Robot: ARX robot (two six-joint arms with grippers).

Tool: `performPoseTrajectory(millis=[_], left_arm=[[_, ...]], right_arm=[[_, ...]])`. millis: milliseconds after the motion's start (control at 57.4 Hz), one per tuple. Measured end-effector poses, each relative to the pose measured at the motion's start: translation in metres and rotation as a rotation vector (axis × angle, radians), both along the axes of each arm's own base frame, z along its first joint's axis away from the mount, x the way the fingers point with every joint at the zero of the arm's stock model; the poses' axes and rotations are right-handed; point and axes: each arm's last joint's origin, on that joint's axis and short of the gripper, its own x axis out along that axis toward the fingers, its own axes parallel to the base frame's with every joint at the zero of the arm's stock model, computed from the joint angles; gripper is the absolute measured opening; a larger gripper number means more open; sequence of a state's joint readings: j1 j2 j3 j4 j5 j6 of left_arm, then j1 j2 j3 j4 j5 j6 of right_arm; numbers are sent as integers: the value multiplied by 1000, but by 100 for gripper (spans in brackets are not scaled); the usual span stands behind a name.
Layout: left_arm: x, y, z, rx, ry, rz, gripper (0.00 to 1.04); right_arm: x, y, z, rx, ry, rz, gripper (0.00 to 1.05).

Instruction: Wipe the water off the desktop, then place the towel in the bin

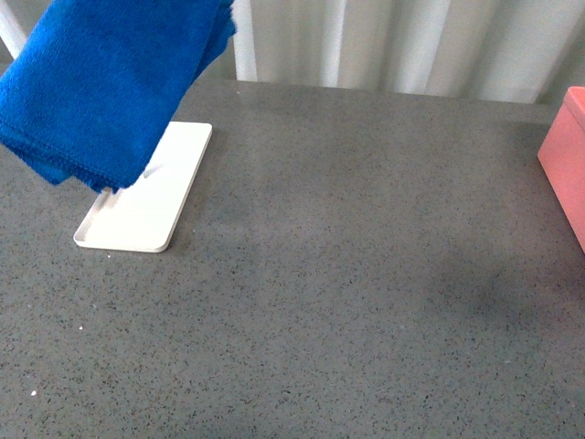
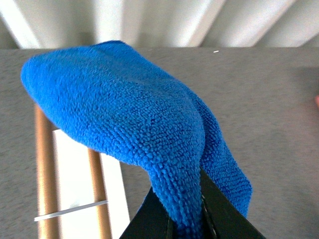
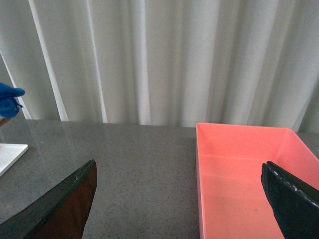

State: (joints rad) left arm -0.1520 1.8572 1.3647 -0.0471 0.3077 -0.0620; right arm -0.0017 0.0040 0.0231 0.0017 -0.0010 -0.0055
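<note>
The blue towel [image 1: 105,87] hangs in the air at the far left of the front view, above the white tray [image 1: 151,206]. In the left wrist view my left gripper [image 2: 187,221] is shut on the towel [image 2: 129,114], which bulges up and over the black fingers [image 2: 224,214]. The dark grey desktop [image 1: 347,274] spreads below. The salmon-pink bin [image 1: 567,155] stands at the right edge; in the right wrist view the bin [image 3: 239,184] lies below my open right gripper [image 3: 179,191], whose jaws stand far apart. Neither arm shows in the front view.
Two wooden rods [image 2: 45,174] are held up above the white tray [image 2: 75,184] under the towel. White curtains [image 1: 411,41] hang behind the desktop's far edge. No water shows plainly on the desktop.
</note>
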Motion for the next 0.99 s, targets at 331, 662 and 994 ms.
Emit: performPoseTrajectory(millis=[331, 662, 994], left_arm=[[-51, -66, 40, -381, -80, -270, 5], [-68, -91, 24, -412, -44, -304, 5], [-71, -95, 21, -379, -46, -266, 5]], right_arm=[[0, 0, 0, 0, 0, 0, 98], [0, 0, 0, 0, 0, 0, 98], [0, 0, 0, 0, 0, 0, 98]])
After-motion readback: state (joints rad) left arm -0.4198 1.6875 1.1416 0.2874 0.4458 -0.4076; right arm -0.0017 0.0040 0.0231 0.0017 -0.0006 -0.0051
